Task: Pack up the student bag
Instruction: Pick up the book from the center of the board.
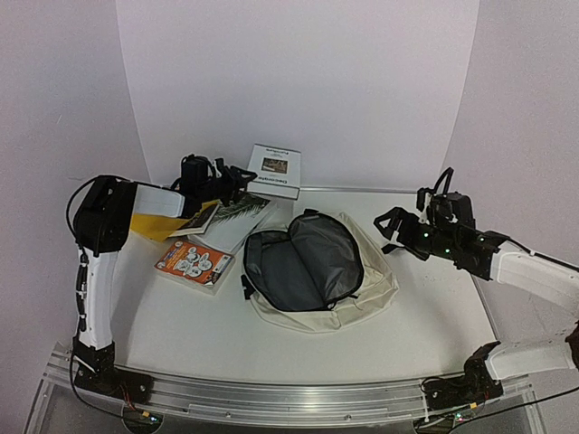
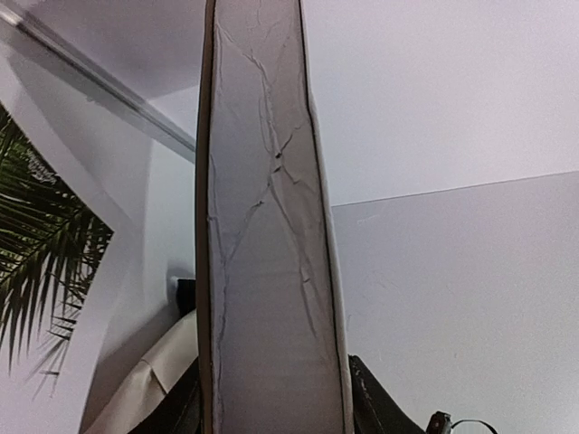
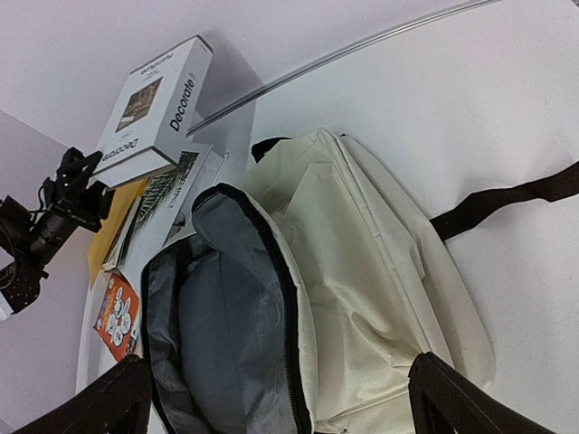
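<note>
The left arm stands up from its base and bends across the table. Its left gripper (image 1: 215,188) pinches a paperback (image 2: 267,271) at 10 o'clock from the student bag (image 1: 375,285), which lies unzipped mid-table. The right gripper (image 1: 395,233) hovers at the bag's 3 o'clock, fingers spread wide. There is bare table (image 1: 271,353) at the bag's 6 o'clock. Only the left wrist view shows the paperback's cracked spine. The right wrist and top external views show the title on the Decorate book (image 3: 158,104).

**White desk inside a pale booth**

A white desk (image 1: 181,316) spreads across the scene, matte and evenly lit. Behind it rises a smooth white back wall (image 1: 298,81), meeting the desk along a thin, shiny strip (image 1: 380,189). Side walls (image 1: 54,108) with a faint lilac tint angle in at left and right. A ribbed metal rail (image 1: 271,398) runs along the near edge. Shadows are soft.
</note>
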`<state>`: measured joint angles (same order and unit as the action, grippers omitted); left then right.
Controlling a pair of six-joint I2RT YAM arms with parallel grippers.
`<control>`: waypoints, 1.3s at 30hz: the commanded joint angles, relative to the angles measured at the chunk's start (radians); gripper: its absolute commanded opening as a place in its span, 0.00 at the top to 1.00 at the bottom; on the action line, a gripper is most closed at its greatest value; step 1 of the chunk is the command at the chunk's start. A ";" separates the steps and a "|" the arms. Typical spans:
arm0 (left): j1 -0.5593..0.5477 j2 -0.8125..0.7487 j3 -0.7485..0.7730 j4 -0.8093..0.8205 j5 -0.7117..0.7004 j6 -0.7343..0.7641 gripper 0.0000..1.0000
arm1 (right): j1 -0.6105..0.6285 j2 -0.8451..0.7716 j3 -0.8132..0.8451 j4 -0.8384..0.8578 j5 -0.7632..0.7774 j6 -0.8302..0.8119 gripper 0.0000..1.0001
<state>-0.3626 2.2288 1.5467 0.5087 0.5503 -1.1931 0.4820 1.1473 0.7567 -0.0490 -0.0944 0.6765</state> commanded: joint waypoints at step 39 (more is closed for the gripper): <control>-0.201 -0.749 -0.373 -0.759 0.656 0.836 0.65 | -0.005 0.341 0.402 -0.321 -1.066 -0.480 0.02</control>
<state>-0.5667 1.4750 1.1061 -0.2642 1.1461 -0.3882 0.4782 1.4906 1.1801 -0.3759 -0.9752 0.2276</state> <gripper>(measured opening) 0.439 0.983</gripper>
